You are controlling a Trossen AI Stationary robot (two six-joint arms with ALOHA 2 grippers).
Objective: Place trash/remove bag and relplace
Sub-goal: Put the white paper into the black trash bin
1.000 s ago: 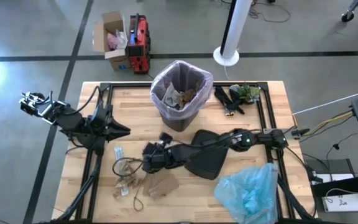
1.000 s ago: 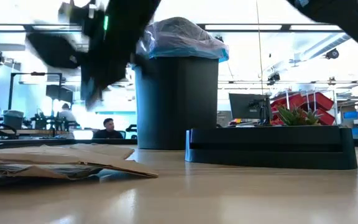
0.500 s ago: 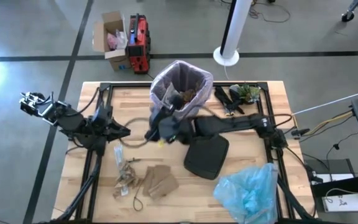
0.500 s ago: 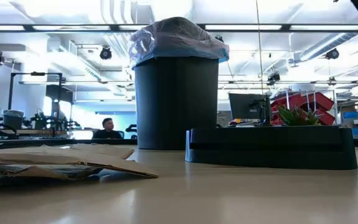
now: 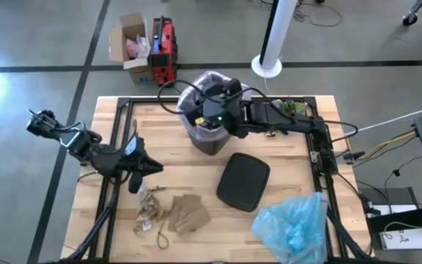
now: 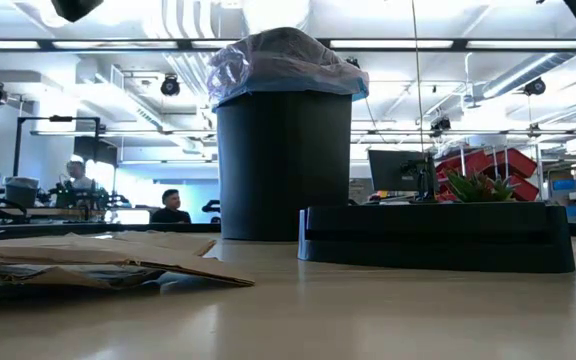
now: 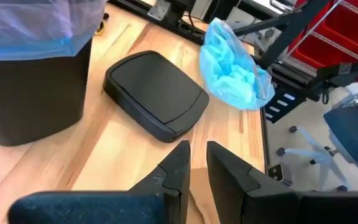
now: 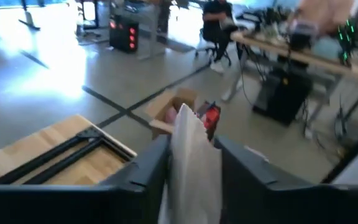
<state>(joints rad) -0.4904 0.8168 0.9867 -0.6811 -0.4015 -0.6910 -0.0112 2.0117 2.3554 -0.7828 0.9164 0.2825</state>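
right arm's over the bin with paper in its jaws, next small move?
Probably open the right gripper fully: it hangs over the bin mouth with a white paper scrap between its fingers, so the scrap should drop into the liner.

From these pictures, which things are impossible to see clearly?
- Inside of the black bin, high view: covered by the right gripper.
- White paper piece between the right gripper's fingers, right wrist view: blurred, its lower end cut off by the picture's edge.
- Crumpled brown paper heap, low view: seen edge-on, single pieces unclear.
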